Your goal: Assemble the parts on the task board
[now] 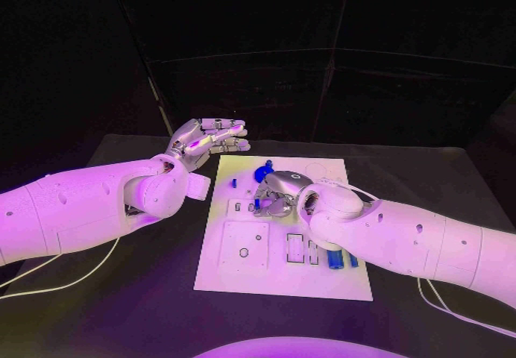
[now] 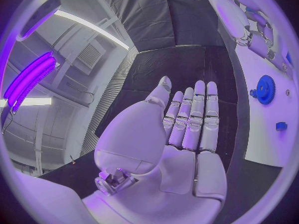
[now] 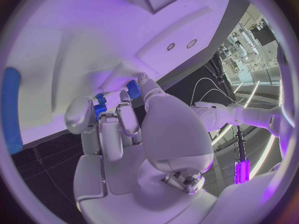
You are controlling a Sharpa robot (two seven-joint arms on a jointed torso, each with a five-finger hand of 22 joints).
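A: Item one, left robot hand?
B: Released, fingers straight, raised beside the white rectangular task board on the black counter.
A: Right robot hand?
B: Over the board, pinching a small blue plastic part; round blue gear lies nearby.

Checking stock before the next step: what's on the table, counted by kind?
White flat task board: 1
Blue round toothed gear: 1
Long blue bars: 2
Small blue pieces on the board: 2
Small blue piece pinched in right hand: 1
Total: 7
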